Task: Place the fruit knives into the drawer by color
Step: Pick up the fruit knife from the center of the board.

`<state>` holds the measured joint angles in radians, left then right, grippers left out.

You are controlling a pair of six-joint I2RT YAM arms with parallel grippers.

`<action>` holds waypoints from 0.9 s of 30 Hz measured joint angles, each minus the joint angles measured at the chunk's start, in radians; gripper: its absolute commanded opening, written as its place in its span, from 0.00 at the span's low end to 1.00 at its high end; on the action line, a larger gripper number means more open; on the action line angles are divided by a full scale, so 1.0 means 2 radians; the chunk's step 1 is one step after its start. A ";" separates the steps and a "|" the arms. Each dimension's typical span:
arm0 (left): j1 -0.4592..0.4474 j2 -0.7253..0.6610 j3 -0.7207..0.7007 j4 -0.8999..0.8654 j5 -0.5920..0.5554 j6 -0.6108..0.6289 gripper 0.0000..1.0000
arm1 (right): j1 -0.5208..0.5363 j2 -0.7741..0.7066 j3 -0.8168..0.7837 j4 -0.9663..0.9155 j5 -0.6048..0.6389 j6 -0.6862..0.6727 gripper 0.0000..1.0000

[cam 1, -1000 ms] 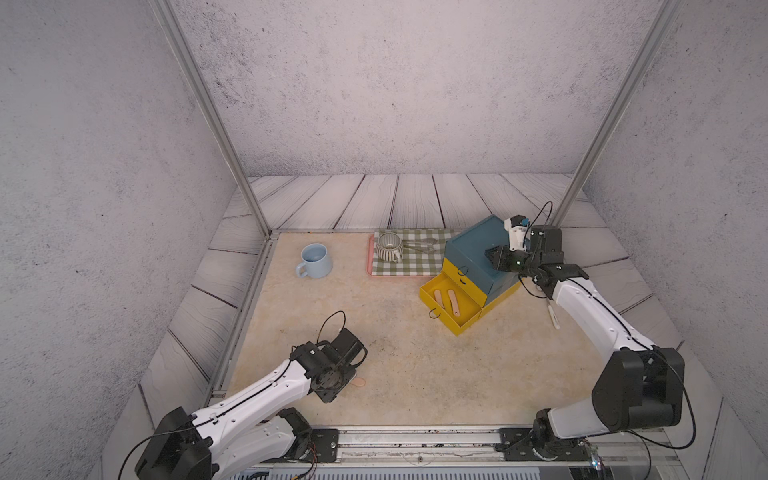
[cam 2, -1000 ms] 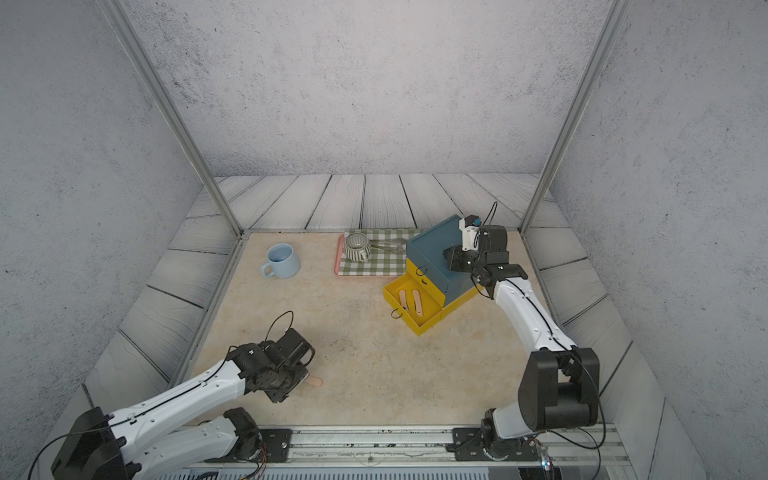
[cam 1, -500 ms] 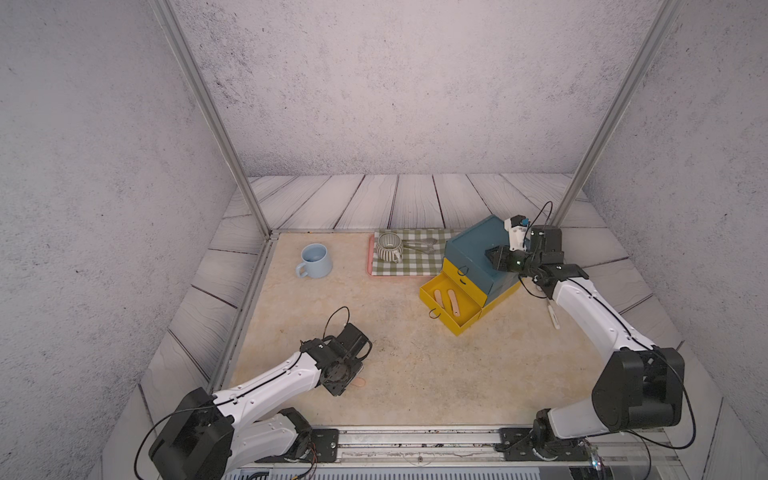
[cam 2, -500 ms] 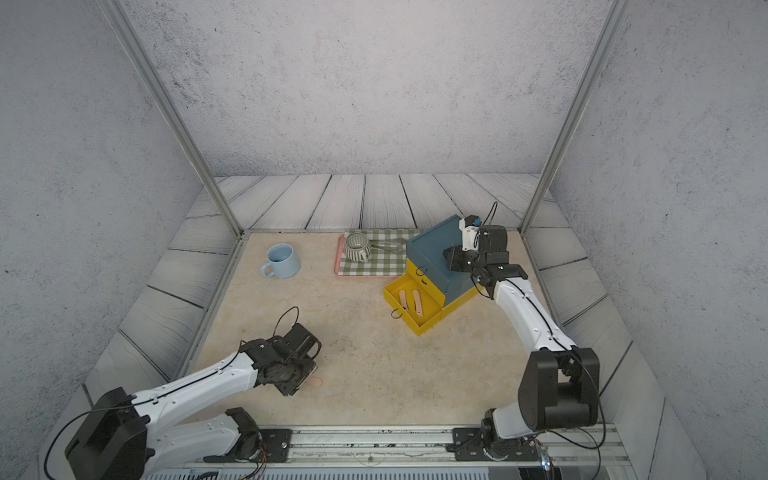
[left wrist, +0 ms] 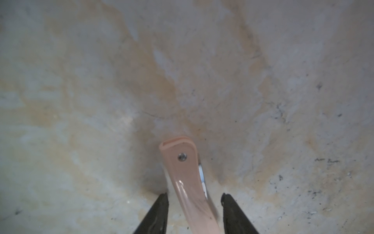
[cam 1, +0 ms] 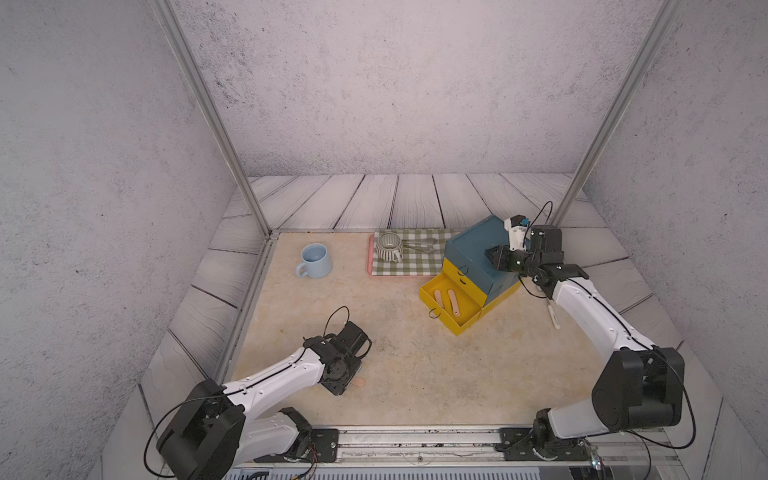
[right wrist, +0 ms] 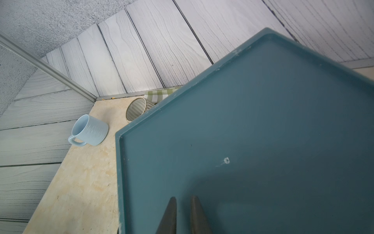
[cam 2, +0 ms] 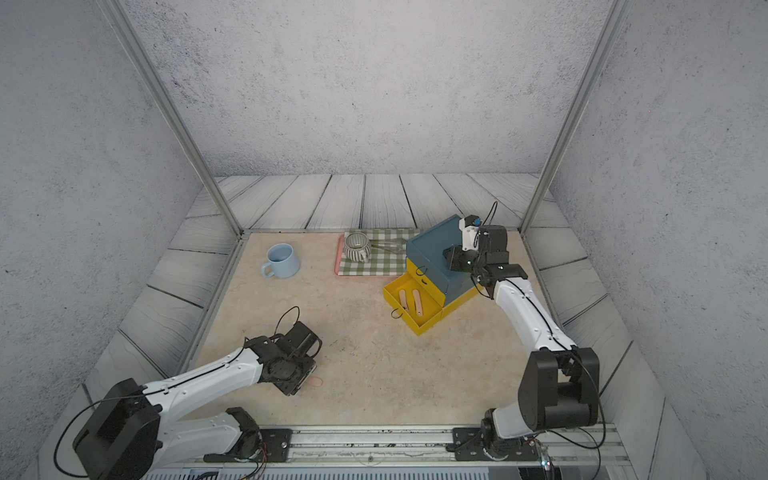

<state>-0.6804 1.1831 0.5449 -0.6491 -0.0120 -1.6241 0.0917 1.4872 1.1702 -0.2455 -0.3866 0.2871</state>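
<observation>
A salmon pink fruit knife lies folded on the beige table near the front left, its tip showing beside my left wrist in both top views. My left gripper is open and straddles it, with a gap between each finger and the knife. The drawer is a dark teal chest at the back right. Its bottom yellow drawer is pulled out and holds two pink fruit knives. My right gripper is shut, holds nothing, and rests on the chest's top.
A light blue mug stands at the back left. A pink tray with green checked cloth carries a striped cup and metal cutlery. A thin white stick lies right of the chest.
My left arm has shifted a little to the right and settled low over the pink knife. The right arm has not moved.
</observation>
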 measured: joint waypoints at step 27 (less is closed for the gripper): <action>0.019 0.083 0.039 -0.029 0.036 0.005 0.20 | 0.000 -0.003 -0.002 0.000 0.000 0.000 0.16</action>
<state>-0.6434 1.3483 0.6231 -0.7071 0.0597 -1.6150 0.0917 1.4818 1.1664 -0.2455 -0.3862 0.2871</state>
